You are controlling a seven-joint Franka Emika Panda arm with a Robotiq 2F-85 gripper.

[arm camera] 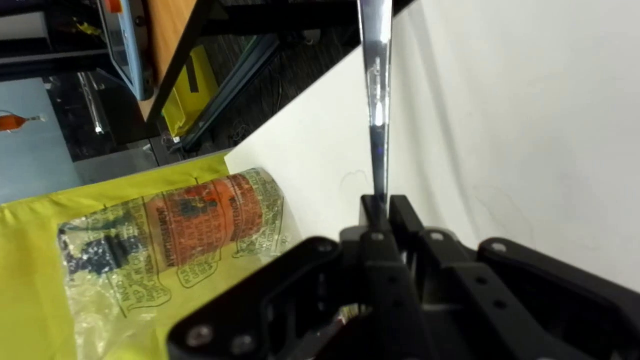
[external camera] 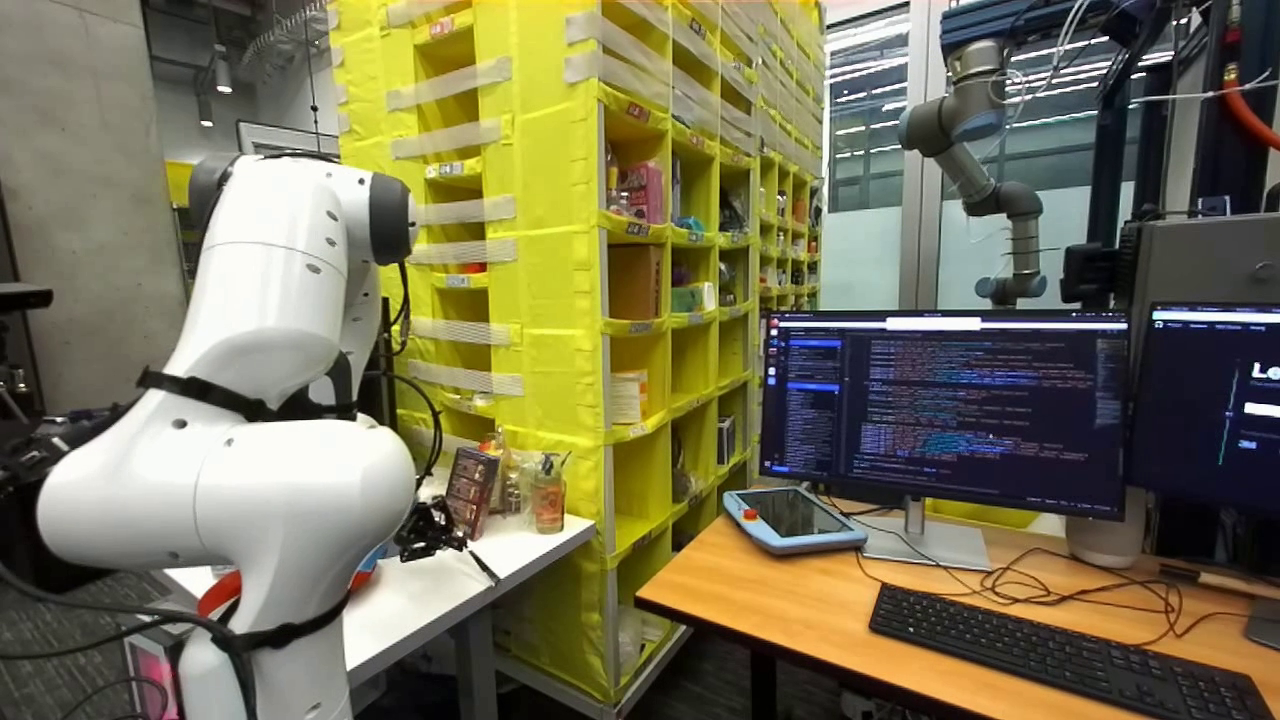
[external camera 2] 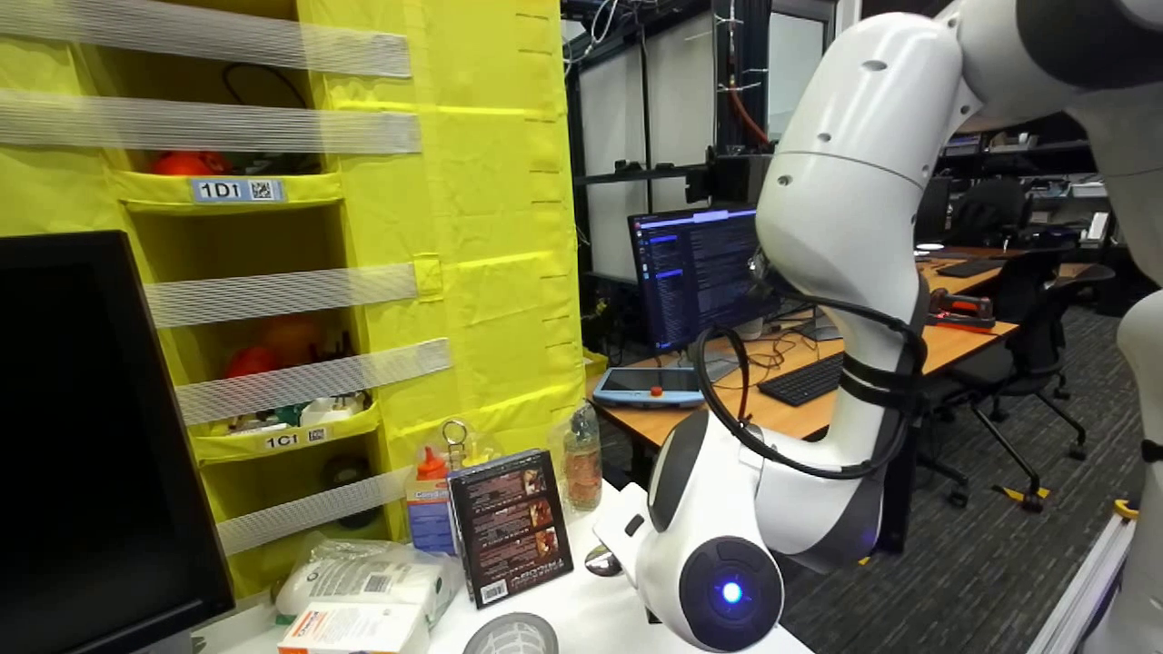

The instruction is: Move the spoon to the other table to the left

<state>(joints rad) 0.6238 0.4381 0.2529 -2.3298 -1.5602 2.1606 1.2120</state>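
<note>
Drawn narrow, the tool (arm camera: 384,210) clamps the spoon (arm camera: 378,100) by its thin shaft, presumably because that slim part allows a firm pinch. The spoon is on or just above the white worktop (arm camera: 525,125), near its edge; which, I cannot tell. That seems the destination, so setting down and releasing likely remain, away from the bagged bottle (arm camera: 215,215).

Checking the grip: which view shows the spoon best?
The wrist view: the spoon is close, clamped in the gripper, though cropped above. Exterior views each seem to show one part: a thin dark handle; a shiny rounded bowl.
</note>
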